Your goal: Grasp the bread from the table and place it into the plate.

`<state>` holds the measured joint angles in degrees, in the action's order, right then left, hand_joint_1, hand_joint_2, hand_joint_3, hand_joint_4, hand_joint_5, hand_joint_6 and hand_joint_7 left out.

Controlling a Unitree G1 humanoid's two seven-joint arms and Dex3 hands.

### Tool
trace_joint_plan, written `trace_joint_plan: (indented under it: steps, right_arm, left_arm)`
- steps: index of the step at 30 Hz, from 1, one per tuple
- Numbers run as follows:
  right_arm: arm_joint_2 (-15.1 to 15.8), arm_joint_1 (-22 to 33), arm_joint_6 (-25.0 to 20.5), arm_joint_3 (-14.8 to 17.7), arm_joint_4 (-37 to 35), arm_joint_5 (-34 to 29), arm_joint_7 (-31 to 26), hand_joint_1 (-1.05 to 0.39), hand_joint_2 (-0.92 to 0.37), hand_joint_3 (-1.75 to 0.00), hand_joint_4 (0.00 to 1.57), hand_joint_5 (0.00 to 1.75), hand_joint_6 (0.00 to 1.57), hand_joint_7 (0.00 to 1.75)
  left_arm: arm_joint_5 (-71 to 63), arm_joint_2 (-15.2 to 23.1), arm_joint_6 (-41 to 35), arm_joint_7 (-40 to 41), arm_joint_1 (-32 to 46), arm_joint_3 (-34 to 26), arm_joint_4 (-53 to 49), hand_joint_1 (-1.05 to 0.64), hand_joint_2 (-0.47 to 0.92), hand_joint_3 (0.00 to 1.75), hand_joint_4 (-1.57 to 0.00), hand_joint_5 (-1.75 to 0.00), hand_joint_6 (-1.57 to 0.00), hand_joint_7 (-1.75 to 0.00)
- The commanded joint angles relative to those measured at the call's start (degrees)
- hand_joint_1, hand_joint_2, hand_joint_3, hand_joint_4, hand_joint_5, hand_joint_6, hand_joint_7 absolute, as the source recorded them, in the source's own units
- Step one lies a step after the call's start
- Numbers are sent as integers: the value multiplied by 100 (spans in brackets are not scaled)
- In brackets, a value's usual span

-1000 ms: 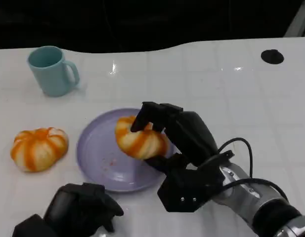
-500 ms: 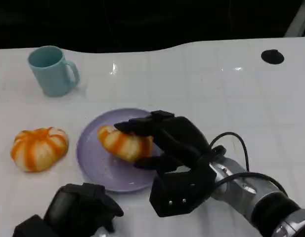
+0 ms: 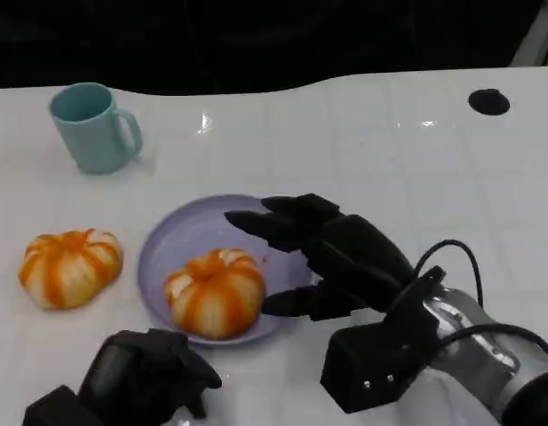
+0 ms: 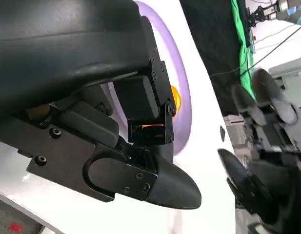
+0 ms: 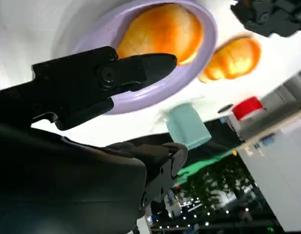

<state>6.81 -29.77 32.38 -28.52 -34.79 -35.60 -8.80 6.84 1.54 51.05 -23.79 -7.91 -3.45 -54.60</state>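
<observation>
A round orange-and-white striped bread lies on the near part of the purple plate. Just right of it my right hand hovers over the plate's right rim, fingers spread, nothing in them and clear of the bread. The right wrist view has that bread inside the plate beyond my fingertips. A second striped bread sits on the table left of the plate. My left hand rests at the near edge with its fingers curled in, holding nothing.
A light blue mug stands at the back left. A small black disc lies at the far right. A black cable loops off my right wrist. The white table ends in a dark edge behind.
My right hand carried the bread down toward the plate's near side and let it go. Its fingers have spread and pulled back to the right. The left hand has stayed still.
</observation>
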Motion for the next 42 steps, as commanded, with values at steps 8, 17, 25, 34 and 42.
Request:
trace_joint_plan:
  steps: [8,17,25,34,42]
  right_arm:
    - [335,1072,1327,674,647,1450,404,-51,-92,-10,23,77,51,14]
    - [451,1934,2173,1193,730,2370,823,-39,-86,-30,64,106,69,69]
    - [424,2373,2632,1578,635,2775,1030,-32,-51,-103,67,147,74,113]
    - [440,2848,2821,1865,698,2965,1212,-29,-31,-135,72,162,72,138]
    - [304,3152,2966,2042,654,2904,1211,-30,-33,-133,71,166,67,149]
  left_arm:
    - [56,66,-147,-90,6,-54,-71,-105,92,13,-125,-110,-140,-53]
    - [-44,60,-105,-13,50,-39,-1,-105,92,15,-126,-110,-141,-52]
    - [-84,60,-64,36,49,-44,30,-105,92,16,-125,-110,-141,-52]
    - [-138,65,-100,84,66,-49,91,-105,92,16,-125,-110,-141,-52]
    - [-80,85,-60,8,69,-76,74,-105,92,15,-125,-110,-141,-52]
